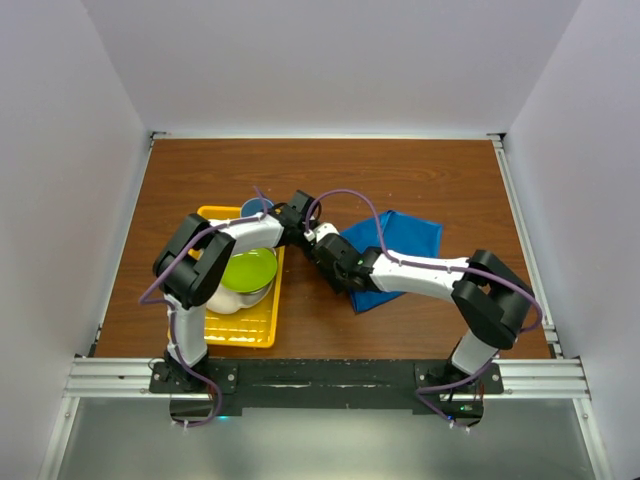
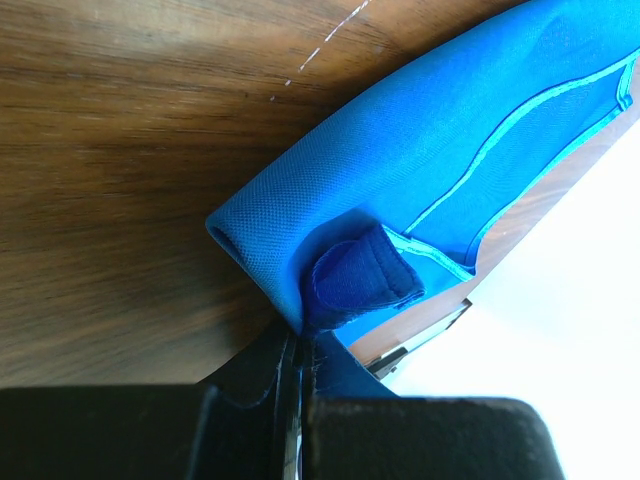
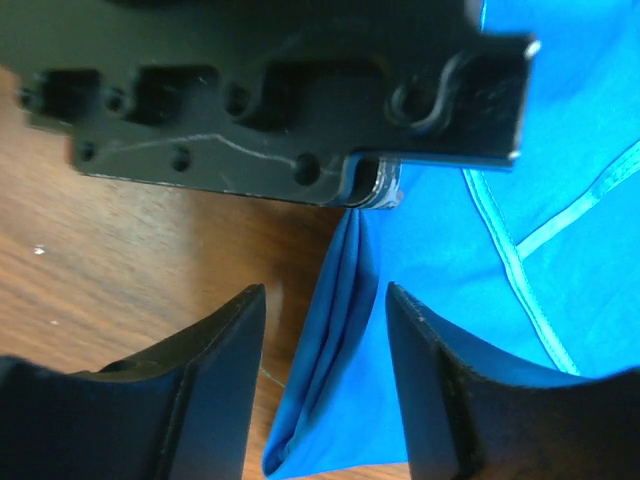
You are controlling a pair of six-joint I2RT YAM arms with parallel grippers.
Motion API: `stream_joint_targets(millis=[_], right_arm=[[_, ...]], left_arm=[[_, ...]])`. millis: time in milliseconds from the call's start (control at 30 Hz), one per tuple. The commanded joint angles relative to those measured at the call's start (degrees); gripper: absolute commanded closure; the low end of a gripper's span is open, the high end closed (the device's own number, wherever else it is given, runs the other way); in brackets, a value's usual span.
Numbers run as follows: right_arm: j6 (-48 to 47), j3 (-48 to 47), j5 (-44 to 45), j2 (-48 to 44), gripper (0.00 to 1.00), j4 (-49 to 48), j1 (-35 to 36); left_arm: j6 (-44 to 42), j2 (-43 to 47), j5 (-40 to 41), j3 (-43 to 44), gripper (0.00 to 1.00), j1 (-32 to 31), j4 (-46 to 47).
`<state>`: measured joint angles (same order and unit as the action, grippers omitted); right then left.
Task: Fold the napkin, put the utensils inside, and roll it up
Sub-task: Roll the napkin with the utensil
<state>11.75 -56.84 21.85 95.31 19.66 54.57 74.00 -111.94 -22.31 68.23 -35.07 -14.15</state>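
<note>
Clamped between the closed jaws of the left gripper (image 2: 298, 345): a folded corner of the napkin (image 2: 450, 150), the rest spreading ahead of those jaws and off to their right over the table (image 2: 120, 150). Set apart on either side of a folded edge of the same cloth: the jaws of the right gripper (image 3: 325, 385), with the left gripper's body crossing directly ahead of them. Behind the right jaws, under that arm: most of the napkin. Behind the left jaws, under that arm: the tray (image 1: 262, 335), holding the bowl (image 1: 248, 270) at mid-tray and the cup (image 1: 255, 207) at its far end.
</note>
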Motion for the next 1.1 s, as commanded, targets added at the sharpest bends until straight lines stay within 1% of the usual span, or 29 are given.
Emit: stream_joint_targets(millis=[0, 33, 67, 133, 167, 233, 267, 300, 367, 400, 433, 467, 500, 533, 567, 633, 667, 733, 800, 867, 900, 933, 967, 1067], right_arm=[[1.1, 0.4, 3.8, 0.1, 0.53, -2.3, 0.2], [1.3, 0.5, 4.3, -0.3, 0.65, -1.9, 0.2], [1.8, 0.8, 4.1, -0.6, 0.72, -1.7, 0.2], [1.9, 1.0, 4.2, -1.7, 0.82, -1.8, 0.2], [2.2, 1.2, 4.0, -2.0, 0.91, -1.8, 0.0], [2.6, 0.8, 2.2, -2.1, 1.0, -1.2, -0.3], [2.6, 0.8, 1.7, -2.3, 1.0, -1.2, -0.7], [2.7, 0.9, 0.9, -2.6, 1.0, -1.3, -0.9], [2.9, 1.4, -3.2, -3.5, 1.0, -1.7, -3.0], [2.9, 1.6, -4.9, -4.1, 1.0, -2.3, -4.0], [2.8, 2.7, -9.3, -5.4, 1.0, -3.1, -6.0], [2.9, 3.2, -11.0, -6.1, 1.0, -4.1, -7.2], [2.9, 3.6, -13.4, -6.6, 1.0, -4.5, -8.4], [2.7, 4.3, -18.1, -7.1, 1.0, -5.0, -11.3], [2.6, 4.4, -20.2, -7.3, 1.0, -4.9, -12.5], [1.6, 5.1, -23.9, -7.6, 1.0, -5.7, -15.7], [1.5, 5.2, -27.9, -7.7, 1.0, -6.3, -16.7], [1.4, 5.9, -33.0, -7.4, 1.0, -7.1, -19.9], [1.5, 6.1, -38.3, -6.6, 1.0, -8.0, -21.6], [1.8, 6.1, -43.3, -5.4, 1.0, -8.8, -24.2], [1.6, 6.0, -44.9, -4.9, 1.0, -8.9, -24.9], [1.4, 6.0, -46.3, -4.3, 1.0, -9.2, -26.2], [1.4, 6.0, -47.7, -3.7, 1.0, -9.5, -26.9], [2.0, 6.0, -52.3, -2.1, 1.0, -10.9, -29.8]], left_arm=[[3.3, 1.5, -1.4, -1.6, 1.0, 0.4, -3.8], [3.3, 1.5, -1.4, -1.6, 1.0, 0.3, -3.7], [3.3, 1.5, -1.4, -1.7, 1.0, 0.4, -3.7], [3.2, 1.5, -1.3, -1.6, 1.0, 0.4, -3.8], [3.1, 1.5, -1.4, -1.6, 1.0, 0.4, -3.8], [2.5, 1.5, -1.7, -1.6, 1.0, 0.4, -3.6], [1.3, 1.5, -1.7, -1.5, 1.0, 0.4, -3.4], [0.4, 1.5, -1.6, -1.3, 0.97, 0.4, -3.3], [-2.5, 1.5, -1.6, -0.3, 0.88, 0.5, -3.0], [-3.6, 1.5, -1.7, 0.3, 0.79, 0.6, -2.6], [-4.6, 1.8, -1.6, 0.6, 0.75, 0.6, -2.5], [-6.4, 2.1, -1.5, 0.8, 0.67, 0.8, -2.0], [-7.4, 2.3, -1.3, 0.9, 0.64, 0.8, -1.6], [-8.7, 3.0, -1.3, 0.9, 0.62, 1.1, -1.5], [-9.5, 3.3, -1.1, 0.9, 0.58, 1.1, -1.3], [-11.6, 4.4, -1.2, 1.1, 0.56, 1.4, -0.4], [-12.2, 4.8, -1.0, 1.1, 0.54, 1.5, -0.3], [-14.0, 6.0, -0.6, 1.4, 0.53, 1.7, 0.7], [-15.2, 6.7, -0.5, 2.0, 0.51, 1.6, 1.5], [-17.5, 7.0, 0.2, 3.2, 0.49, 1.6, 0.1], [-18.0, 7.2, -0.1, 3.8, 0.49, 1.7, 0.3], [-19.0, 7.2, -0.5, 4.0, 0.42, 1.7, 0.3], [-19.4, 7.1, -0.8, 4.3, 0.39, 1.7, 0.0], [-21.7, 7.3, 0.1, 5.3, 0.38, 1.6, -1.6]])
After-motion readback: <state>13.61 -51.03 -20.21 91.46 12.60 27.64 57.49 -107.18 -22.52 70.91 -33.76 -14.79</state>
